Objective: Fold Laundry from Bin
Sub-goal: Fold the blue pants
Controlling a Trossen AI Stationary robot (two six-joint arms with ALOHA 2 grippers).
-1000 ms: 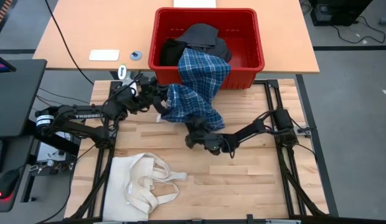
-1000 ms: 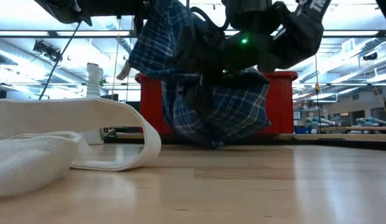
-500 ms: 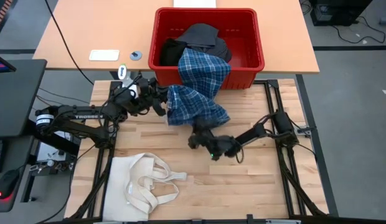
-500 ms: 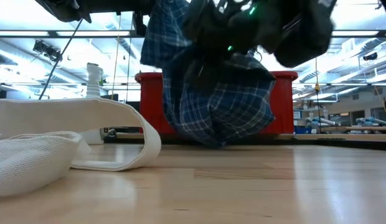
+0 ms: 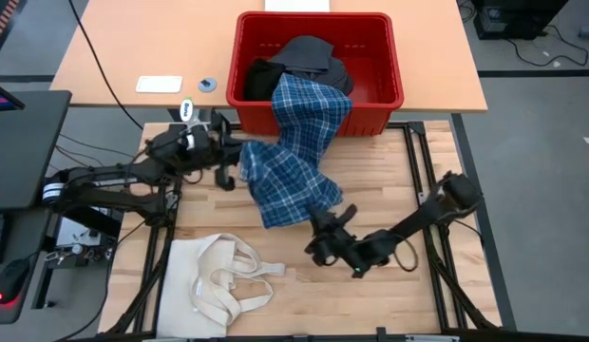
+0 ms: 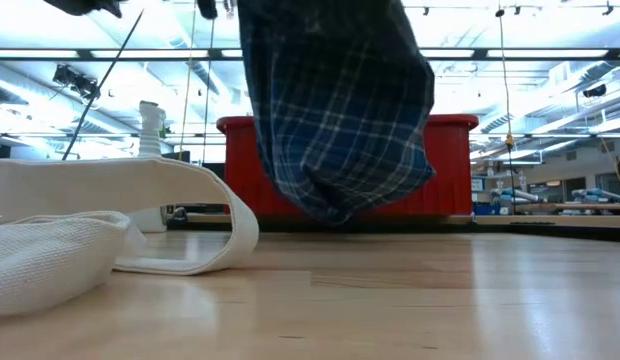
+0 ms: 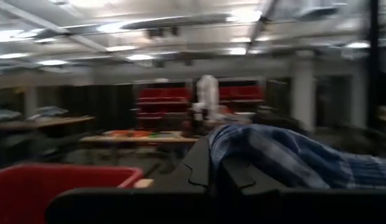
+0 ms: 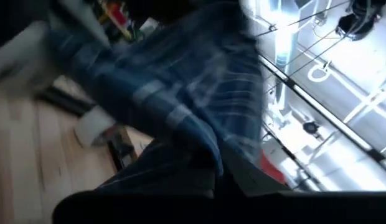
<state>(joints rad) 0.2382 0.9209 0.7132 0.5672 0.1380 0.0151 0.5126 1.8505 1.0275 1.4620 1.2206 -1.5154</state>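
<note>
High view findings: the red bin (image 5: pixel 385 90) stands at the far edge of the work area, on the tan table (image 5: pixel 114 57) beyond the wooden table (image 5: pixel 389 309). Dark garments (image 5: pixel 299 62) lie heaped inside it. A blue plaid shirt (image 5: pixel 290 166) trails out over the bin's near rim and stretches down across the wooden surface. The left gripper (image 5: pixel 230 163) sits just beside the bin's near left corner, its fingers pressed together on the shirt's left edge. The right gripper (image 5: pixel 325 223) is nearer the front of the table, clamped tight on the shirt's lower end. The shirt spans between the two grippers. A cream tote bag (image 5: pixel 218 285) lies flat at the front left, well apart from the shirt. A white card (image 5: pixel 159 84) and a small round item (image 5: pixel 207 84) rest on the tan table left of the bin. Low view confirms the shirt hangs clear above the wood, its lowest fold close to the surface, with the bin directly behind it.
</note>
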